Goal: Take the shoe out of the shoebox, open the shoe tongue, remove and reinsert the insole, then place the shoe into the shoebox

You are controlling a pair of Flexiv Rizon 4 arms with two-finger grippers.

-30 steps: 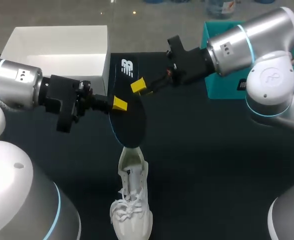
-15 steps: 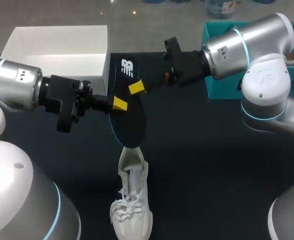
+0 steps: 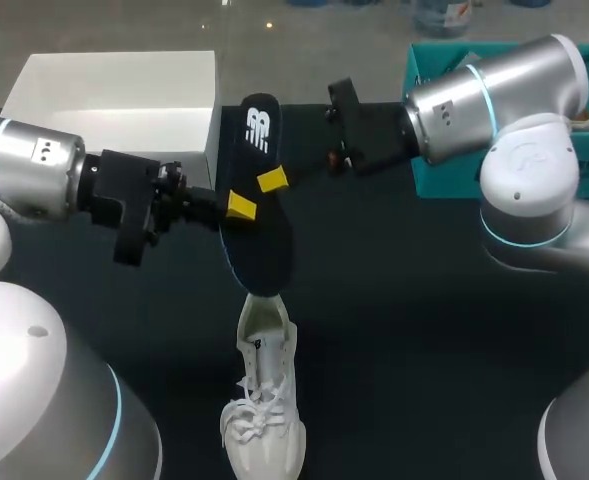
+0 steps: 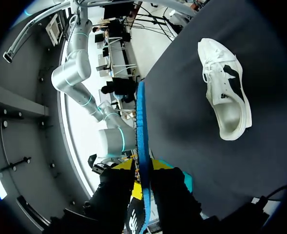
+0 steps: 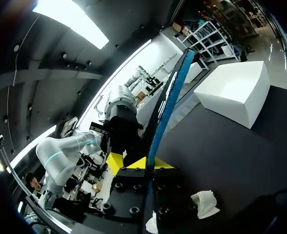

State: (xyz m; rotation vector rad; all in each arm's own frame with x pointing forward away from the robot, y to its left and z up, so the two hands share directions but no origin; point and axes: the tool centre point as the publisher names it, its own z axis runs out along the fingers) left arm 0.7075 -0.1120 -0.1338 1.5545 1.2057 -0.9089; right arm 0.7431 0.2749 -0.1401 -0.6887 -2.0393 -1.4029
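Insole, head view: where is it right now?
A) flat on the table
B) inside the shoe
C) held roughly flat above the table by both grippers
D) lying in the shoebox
C: the insole is held roughly flat between the left gripper and the right gripper, with the fingers of each on both its faces. The shoe lies apart on the table and the shoebox holds nothing.

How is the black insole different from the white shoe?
The insole is dark and flat; the shoe is white, bulky and laced. The insole is held up by the left gripper and right gripper; the shoe lies alone on the table. Both look about equally long.
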